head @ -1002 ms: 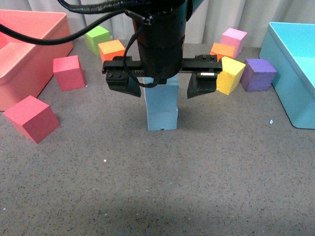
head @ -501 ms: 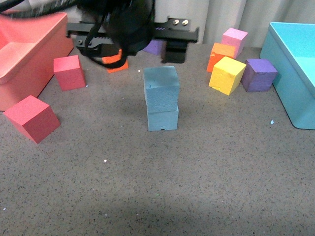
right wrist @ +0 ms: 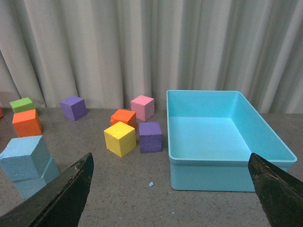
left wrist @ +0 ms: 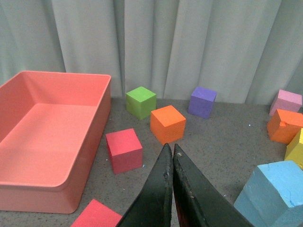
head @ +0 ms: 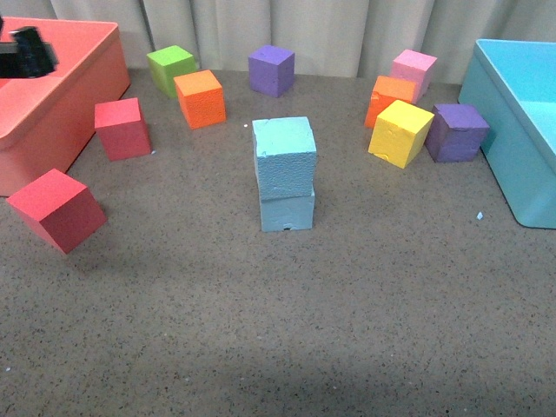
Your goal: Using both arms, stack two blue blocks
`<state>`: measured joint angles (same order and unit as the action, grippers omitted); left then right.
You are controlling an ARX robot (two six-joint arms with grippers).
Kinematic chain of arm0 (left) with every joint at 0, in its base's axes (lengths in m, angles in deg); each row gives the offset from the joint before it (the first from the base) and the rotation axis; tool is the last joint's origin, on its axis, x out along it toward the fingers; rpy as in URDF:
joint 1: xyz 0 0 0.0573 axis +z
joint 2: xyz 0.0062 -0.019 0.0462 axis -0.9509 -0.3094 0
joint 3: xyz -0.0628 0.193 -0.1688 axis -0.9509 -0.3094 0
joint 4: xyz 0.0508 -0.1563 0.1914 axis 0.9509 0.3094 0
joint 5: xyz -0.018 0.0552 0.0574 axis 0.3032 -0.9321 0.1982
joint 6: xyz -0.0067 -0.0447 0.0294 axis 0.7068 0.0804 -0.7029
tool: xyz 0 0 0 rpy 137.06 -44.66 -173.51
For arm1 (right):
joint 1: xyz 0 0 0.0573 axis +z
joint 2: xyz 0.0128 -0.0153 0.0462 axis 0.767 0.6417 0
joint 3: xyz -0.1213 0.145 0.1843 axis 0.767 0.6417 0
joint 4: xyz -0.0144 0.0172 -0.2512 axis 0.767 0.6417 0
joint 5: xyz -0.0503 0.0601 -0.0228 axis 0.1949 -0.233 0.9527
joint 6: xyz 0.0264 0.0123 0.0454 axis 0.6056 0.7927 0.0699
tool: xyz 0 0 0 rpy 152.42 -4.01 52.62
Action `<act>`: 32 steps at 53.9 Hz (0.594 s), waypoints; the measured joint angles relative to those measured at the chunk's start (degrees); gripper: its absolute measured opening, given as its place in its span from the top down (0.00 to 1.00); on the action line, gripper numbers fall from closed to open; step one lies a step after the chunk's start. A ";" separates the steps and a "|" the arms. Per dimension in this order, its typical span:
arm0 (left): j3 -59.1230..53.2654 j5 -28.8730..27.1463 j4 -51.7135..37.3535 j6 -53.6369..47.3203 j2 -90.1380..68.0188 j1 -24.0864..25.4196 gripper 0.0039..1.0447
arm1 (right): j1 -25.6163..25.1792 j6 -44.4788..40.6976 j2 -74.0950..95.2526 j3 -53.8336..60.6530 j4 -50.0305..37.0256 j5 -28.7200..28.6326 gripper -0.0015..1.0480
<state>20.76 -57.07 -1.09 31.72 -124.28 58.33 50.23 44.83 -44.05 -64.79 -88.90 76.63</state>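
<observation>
Nearest to the cameras, the left gripper has its two black fingers pressed together tip to tip, with nothing between them. Just beside it, off to one side in its wrist view, the upper light sky-blue foam cube sits on the lower sky-blue foam cube, turned slightly askew, and both stand free on the grey speckled tabletop. The right gripper hangs spread wide, its black fingers far apart at the frame's edges and holding nothing; the blue stack lies off beyond one finger. Past the left gripper's tips sit a red foam cube and an orange foam cube, then a green foam cube and a purple foam cube near the grey curtain. A large salmon plastic bin flanks them. Ahead of the right gripper stand a yellow foam cube, a second purple cube and a large turquoise plastic bin.
</observation>
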 joint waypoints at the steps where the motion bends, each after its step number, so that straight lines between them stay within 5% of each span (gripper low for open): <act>1: -0.68 0.17 0.17 -0.02 1.14 0.37 0.97 | 0.00 0.00 0.00 0.00 0.00 0.00 0.09; 32: -14.21 11.89 17.68 -0.42 32.04 11.47 0.97 | 0.00 0.00 0.00 0.00 0.00 -0.02 0.09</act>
<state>6.56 -45.18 16.59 31.30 -92.24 69.80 50.23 44.83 -44.05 -64.79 -88.90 76.61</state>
